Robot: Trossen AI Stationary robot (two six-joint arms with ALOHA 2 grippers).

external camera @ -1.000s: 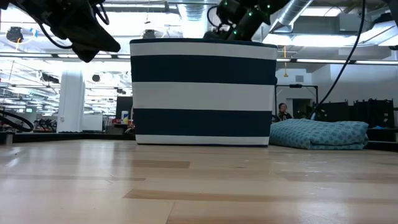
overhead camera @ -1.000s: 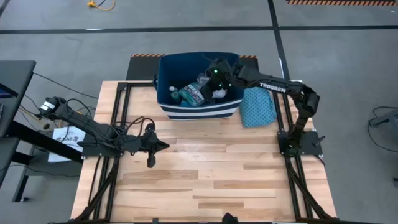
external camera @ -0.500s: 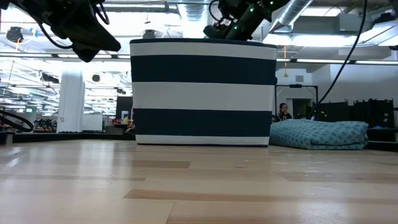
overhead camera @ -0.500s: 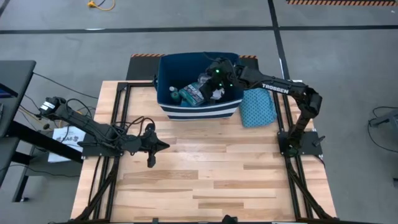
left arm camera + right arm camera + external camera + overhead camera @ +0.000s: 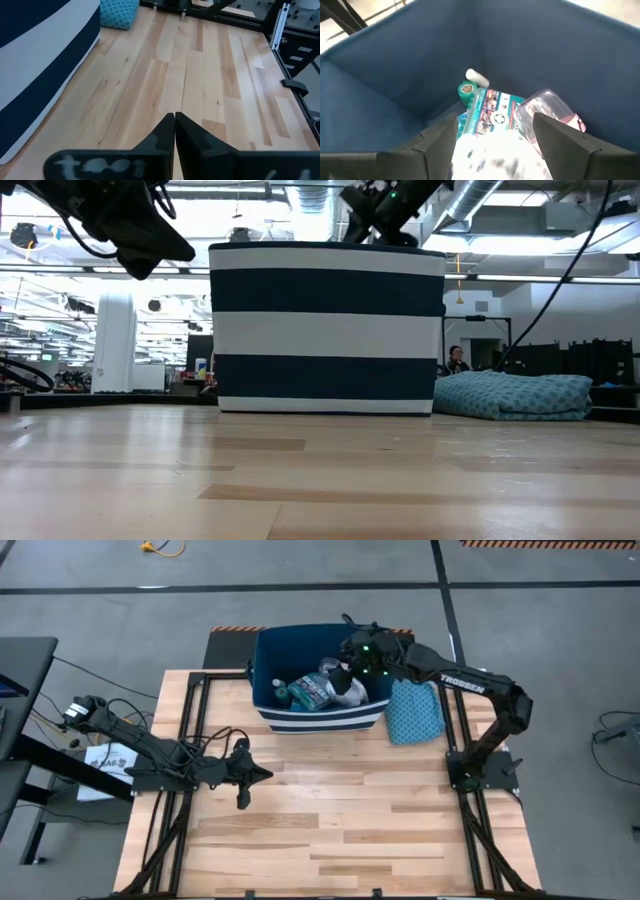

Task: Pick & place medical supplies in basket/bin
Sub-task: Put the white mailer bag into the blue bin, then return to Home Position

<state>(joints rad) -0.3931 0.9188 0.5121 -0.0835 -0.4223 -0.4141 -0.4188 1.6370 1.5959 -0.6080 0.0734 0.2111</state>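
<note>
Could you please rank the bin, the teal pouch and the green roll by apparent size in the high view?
1. Bin, by far the largest.
2. Teal pouch, lying beside the bin on the table.
3. Green roll, a small spot inside the bin.

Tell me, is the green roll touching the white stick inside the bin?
Touching, it seems. The right wrist view shows the white stick lying right against the green roll on the bin's floor, no gap visible between them.

Even overhead light, soft shadows, bright ceiling lamps, perhaps motion-blurred white foreground
</note>
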